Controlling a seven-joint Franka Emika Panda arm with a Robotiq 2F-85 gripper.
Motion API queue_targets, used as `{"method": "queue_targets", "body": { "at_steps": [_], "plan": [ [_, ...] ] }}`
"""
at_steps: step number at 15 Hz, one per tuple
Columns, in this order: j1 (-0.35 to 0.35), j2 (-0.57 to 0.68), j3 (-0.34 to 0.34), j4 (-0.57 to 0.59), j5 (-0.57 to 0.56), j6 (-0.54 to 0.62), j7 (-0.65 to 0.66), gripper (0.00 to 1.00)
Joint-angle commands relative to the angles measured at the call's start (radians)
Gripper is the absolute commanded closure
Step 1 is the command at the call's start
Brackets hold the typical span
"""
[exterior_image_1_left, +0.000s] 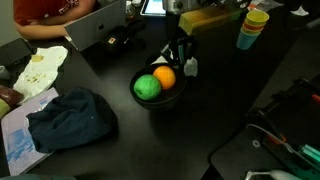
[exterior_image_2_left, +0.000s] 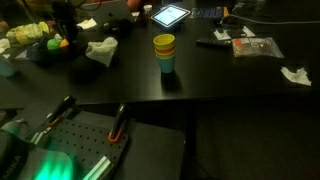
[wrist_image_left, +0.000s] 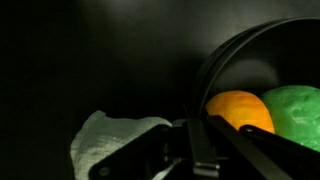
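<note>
Bowl (exterior_image_1_left: 168, 103), black and round, is above the dark table (exterior_image_1_left: 230, 110). Inside it lie an orange ball (exterior_image_1_left: 164, 77) and a green ball (exterior_image_1_left: 147, 87), side by side and touching. The wrist view shows both resting against the inner wall, the orange one nearer the tool. As things lie, both are judged settled in the bowl. A white crumpled wad (wrist_image_left: 115, 140) lies on the table just beside the rim. It is the one item close to the tool that is found outside the bowl.

Gripper (exterior_image_1_left: 180, 60) hangs over the far edge of the bowl, close to the orange ball and near the wad. Its fingers (wrist_image_left: 203, 150) are nearly together, with little gap showing in the wrist view. Whether the tips touch the rim or the wad cannot be told, as that part of the picture is too dark.

Further out, a stack of coloured cups (exterior_image_2_left: 163, 52) stands well apart from the bowl. A blue cloth (exterior_image_1_left: 70, 118) lies crumpled on the table on the bowl's other side, with sheets of paper (exterior_image_1_left: 18, 140) just beside it. A laptop (exterior_image_1_left: 95, 25) sits toward the back edge, and a person in red (exterior_image_1_left: 40, 12) is partly in view behind it.
</note>
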Motion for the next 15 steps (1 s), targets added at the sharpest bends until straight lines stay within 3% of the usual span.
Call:
{"method": "queue_targets", "body": {
  "at_steps": [1,5,10,15],
  "plan": [
    [-0.008,-0.098,-0.032,0.01,-0.046,-0.085,0.057,0.97],
    [-0.033,-0.155,-0.067,0.024,-0.1,-0.128,0.103,0.97],
    [-0.086,-0.172,-0.131,0.026,-0.223,-0.095,0.184,0.97],
    [-0.152,-0.177,-0.193,0.053,-0.256,-0.085,0.259,0.97]
  ]
}}
